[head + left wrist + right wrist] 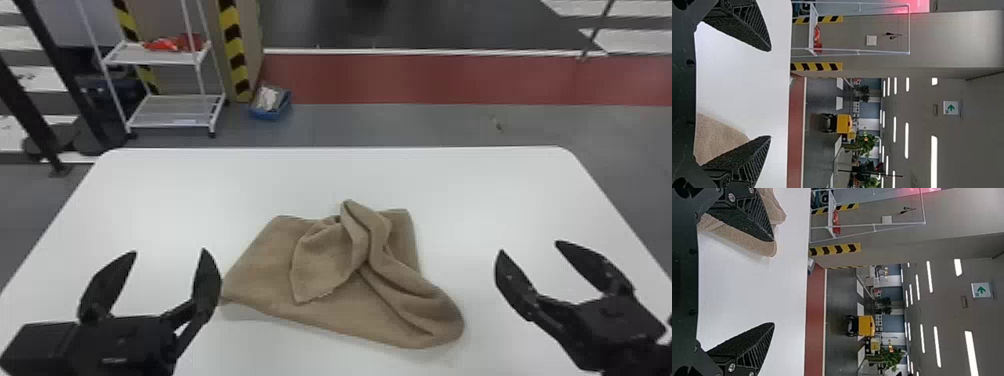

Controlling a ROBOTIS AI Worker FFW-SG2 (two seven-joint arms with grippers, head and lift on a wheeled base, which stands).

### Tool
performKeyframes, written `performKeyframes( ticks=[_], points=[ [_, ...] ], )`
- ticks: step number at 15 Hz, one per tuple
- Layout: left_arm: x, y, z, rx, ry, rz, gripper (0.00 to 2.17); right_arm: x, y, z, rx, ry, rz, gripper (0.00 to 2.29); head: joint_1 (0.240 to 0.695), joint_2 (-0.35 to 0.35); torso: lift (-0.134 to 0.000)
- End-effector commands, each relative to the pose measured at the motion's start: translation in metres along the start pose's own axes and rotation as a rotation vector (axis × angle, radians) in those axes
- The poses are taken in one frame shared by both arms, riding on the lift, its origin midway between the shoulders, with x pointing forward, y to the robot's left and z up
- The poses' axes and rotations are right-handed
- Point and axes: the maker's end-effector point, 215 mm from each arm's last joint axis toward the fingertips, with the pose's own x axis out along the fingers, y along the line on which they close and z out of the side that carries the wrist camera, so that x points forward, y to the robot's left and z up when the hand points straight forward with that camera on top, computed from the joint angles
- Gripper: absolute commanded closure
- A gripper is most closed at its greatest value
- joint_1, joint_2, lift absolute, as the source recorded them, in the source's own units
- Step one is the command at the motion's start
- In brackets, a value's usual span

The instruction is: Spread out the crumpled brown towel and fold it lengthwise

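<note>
The brown towel (260,270) lies crumpled in the middle of the white table, its left part fairly flat, with a twisted fold standing up at its centre and a rounded bulge at its near right corner. Left of it my left gripper (169,251) is open, nothing between its fingers. My right gripper (530,246), also open and holding nothing, stands off to the towel's right. In the left wrist view, part of the towel (719,137) shows by one finger of the left gripper (770,94). The right wrist view has the towel (750,243) behind one finger of the right gripper (774,282).
The white table (200,185) has rounded far corners. Beyond it on the floor stand a white shelf rack (175,110), a blue box (270,103) and black-and-yellow striped posts (233,45). Dark metal posts rise at the far left.
</note>
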Motion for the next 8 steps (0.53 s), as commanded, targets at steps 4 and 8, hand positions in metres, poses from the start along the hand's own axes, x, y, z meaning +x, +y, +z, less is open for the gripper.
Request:
performKeyframes(
  ticks=[4,8],
  points=[
    [0.0004,-0.0002,0.0004,-0.005,-0.001,0.004,0.09,0.0004,0.0000,-0.0003,0.005,-0.001,-0.003,0.12,0.695,0.008,-0.124],
    [-0.0005,-0.0005,0.0001,-0.005,0.000,0.003,0.09,0.0006,0.0008,-0.0003,0.006,-0.001,-0.001,0.12,0.695,0.008,-0.124]
  ],
)
